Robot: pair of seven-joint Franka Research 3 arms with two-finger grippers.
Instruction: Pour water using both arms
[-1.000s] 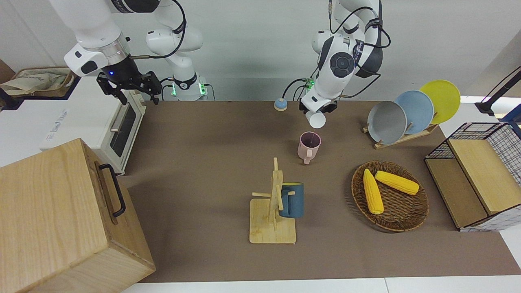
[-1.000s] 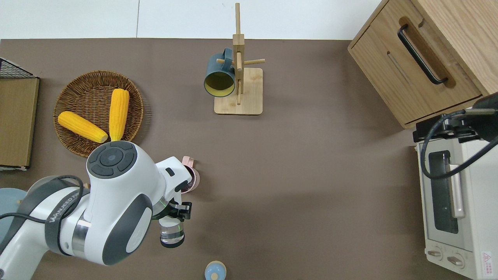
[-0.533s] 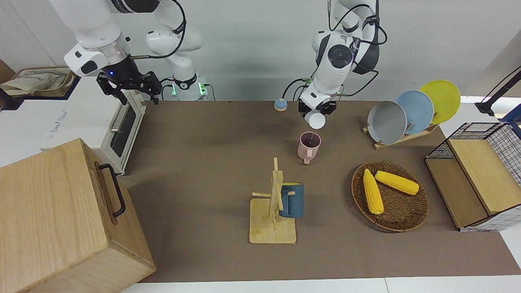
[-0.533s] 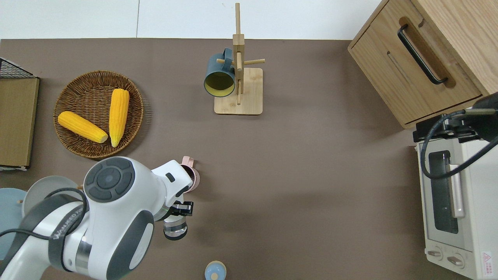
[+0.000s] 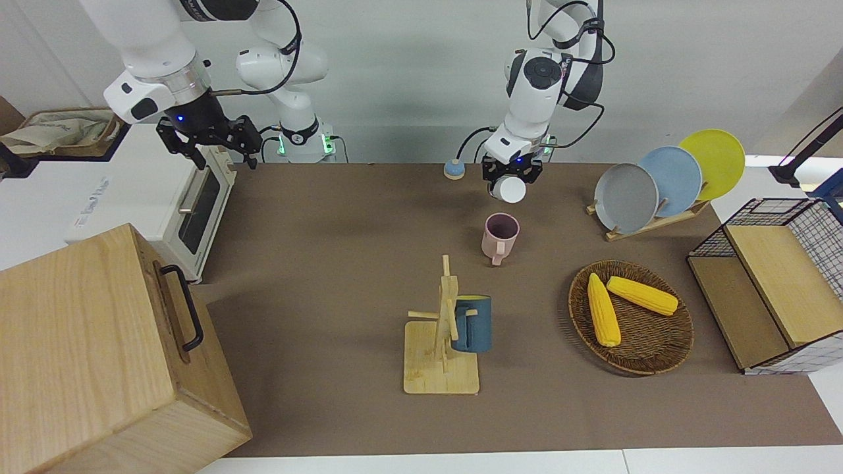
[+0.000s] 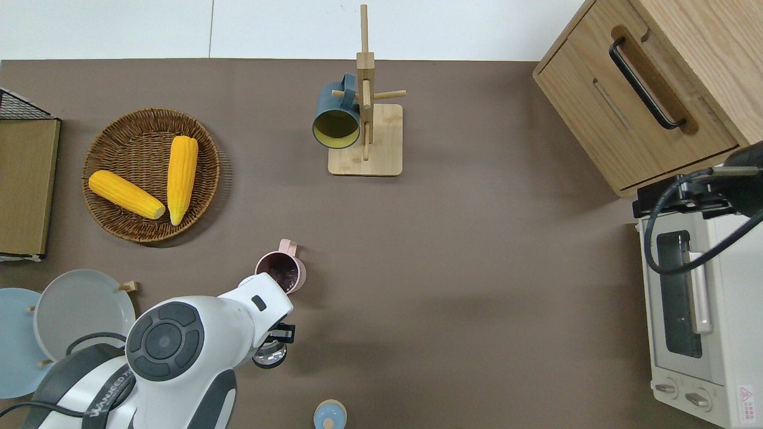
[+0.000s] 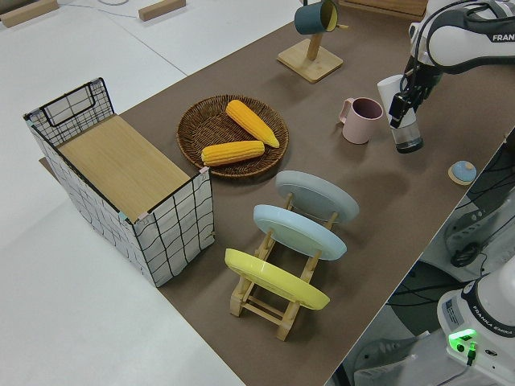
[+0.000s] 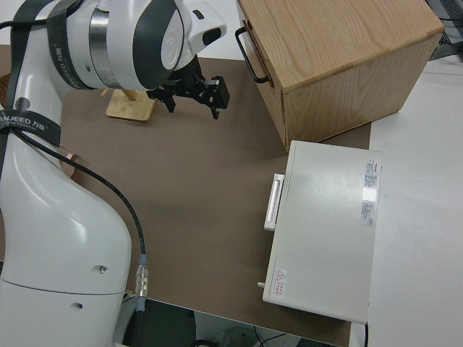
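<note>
Tabletop (image 5: 342, 217) covered in brown carries the whole scene. The left hand (image 5: 512, 172) is closed around a white container with a clear lower end (image 7: 405, 129), holding it in the air close to upright; in the overhead view it hangs over bare tabletop just nearer to the robots than the pink mug (image 6: 280, 273). The pink mug stands upright on the tabletop with its handle turned away from the robots, and its inside looks dark; I cannot tell how much liquid it holds. A small blue round lid (image 6: 329, 414) lies on the tabletop nearer to the robots than the container.

The right arm is parked, and its hand (image 8: 194, 94) has its fingers spread apart and holds nothing.

Farther from the robots than the pink mug, a wooden mug tree (image 6: 365, 119) stands on its square base with a dark blue mug (image 6: 337, 116) hung on one peg. Toward the left arm's end, a wicker basket (image 5: 658, 342) holds two corn cobs (image 5: 603, 309), a wooden rack (image 7: 265, 301) carries grey, blue and yellow plates, and a wire crate (image 7: 161, 233) stands with a wooden top. Toward the right arm's end are a white toaster oven (image 6: 694, 310) and a wooden cabinet (image 6: 644, 89) with a black handle.
</note>
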